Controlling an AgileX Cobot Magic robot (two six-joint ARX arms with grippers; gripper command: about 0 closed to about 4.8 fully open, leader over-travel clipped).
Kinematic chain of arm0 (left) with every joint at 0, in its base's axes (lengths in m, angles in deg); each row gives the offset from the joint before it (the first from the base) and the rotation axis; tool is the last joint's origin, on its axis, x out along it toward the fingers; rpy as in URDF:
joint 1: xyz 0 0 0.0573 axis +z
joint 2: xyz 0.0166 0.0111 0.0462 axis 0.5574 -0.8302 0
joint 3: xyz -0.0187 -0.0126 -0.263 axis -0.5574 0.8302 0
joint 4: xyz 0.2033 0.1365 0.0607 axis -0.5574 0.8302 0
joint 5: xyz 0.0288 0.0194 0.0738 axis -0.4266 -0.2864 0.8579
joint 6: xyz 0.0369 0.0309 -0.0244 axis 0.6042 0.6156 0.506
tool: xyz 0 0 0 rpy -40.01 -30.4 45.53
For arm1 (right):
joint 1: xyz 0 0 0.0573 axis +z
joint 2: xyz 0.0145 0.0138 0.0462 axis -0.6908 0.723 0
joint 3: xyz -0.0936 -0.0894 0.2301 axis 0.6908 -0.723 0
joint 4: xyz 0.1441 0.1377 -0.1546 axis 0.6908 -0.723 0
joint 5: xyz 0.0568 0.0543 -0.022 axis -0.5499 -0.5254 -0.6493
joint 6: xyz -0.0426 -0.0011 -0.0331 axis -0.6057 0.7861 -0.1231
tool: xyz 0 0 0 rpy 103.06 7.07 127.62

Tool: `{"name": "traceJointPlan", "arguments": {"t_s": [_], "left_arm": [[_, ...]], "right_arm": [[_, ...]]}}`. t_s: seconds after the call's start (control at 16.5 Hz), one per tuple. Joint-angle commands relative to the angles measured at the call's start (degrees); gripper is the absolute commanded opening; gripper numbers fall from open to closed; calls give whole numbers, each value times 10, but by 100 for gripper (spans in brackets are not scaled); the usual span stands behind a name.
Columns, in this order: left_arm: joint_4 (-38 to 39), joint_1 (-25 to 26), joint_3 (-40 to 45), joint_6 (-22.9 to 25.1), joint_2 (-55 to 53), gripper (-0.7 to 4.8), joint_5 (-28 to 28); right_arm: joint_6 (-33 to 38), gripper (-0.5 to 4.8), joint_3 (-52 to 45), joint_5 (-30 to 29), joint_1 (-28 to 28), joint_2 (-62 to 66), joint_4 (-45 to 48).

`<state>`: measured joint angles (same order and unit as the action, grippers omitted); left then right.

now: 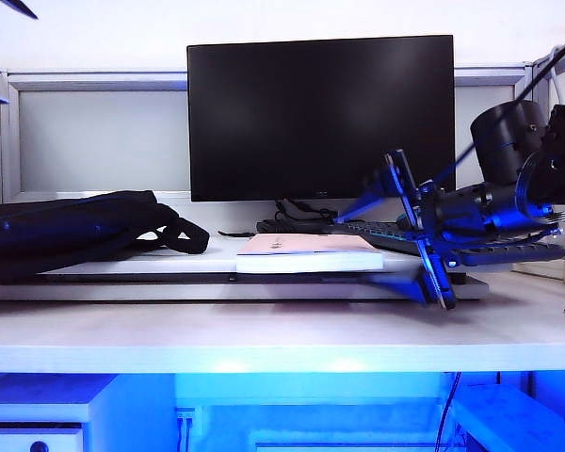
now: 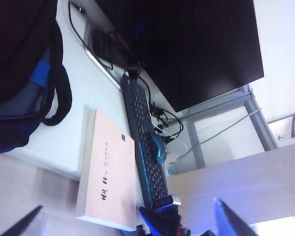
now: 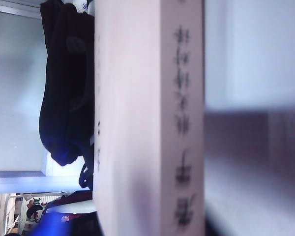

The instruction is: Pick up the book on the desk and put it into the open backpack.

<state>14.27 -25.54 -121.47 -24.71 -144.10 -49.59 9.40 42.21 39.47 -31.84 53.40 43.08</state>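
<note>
The book (image 1: 306, 252) lies flat on a white riser (image 1: 151, 268) on the desk (image 1: 264, 334), pale pink cover up. The black backpack (image 1: 71, 231) lies to its left on the riser. My right gripper (image 1: 400, 235) is at the book's right end, turned on its side, jaws wide apart. The right wrist view is filled by the book's spine (image 3: 147, 123) with the backpack (image 3: 64, 88) beyond; its fingers show blurred at the bottom edge. My left gripper (image 2: 128, 209) hangs open high up on the left with nothing between its fingertips (image 2: 27, 221). The backpack (image 2: 19, 69) is beside it.
A black monitor (image 1: 320, 118) stands behind the book. A dark keyboard (image 2: 145, 147) lies along the book's far side, under the right arm (image 1: 508, 202). Cables (image 1: 292, 221) trail at the monitor's foot. The desk's front edge (image 1: 264, 358) is near the camera.
</note>
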Motion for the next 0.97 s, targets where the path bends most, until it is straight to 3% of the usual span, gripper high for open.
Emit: {"name": "traceJointPlan", "arguments": {"t_s": [0.06,0.12,0.18,0.3,0.61,0.85,0.97], "left_arm": [[-17,1,-2,3,0,479,-6],[-17,2,-2,3,0,479,-6],[-19,5,-2,3,-1,479,-6],[-38,16,-2,-1,-6,479,-6],[-118,98,-3,-106,-82,479,-59],[-147,104,-7,-100,-170,479,-56],[-149,104,-27,-74,-215,479,-57]], "right_arm": [[2,141,21,-1,0,23,2],[9,51,24,0,0,28,0],[11,-6,25,2,0,30,2],[11,-6,25,0,-1,30,3],[12,-6,25,-25,-1,30,36],[13,-6,25,-42,0,30,50],[30,-6,25,-44,0,30,75]]}}
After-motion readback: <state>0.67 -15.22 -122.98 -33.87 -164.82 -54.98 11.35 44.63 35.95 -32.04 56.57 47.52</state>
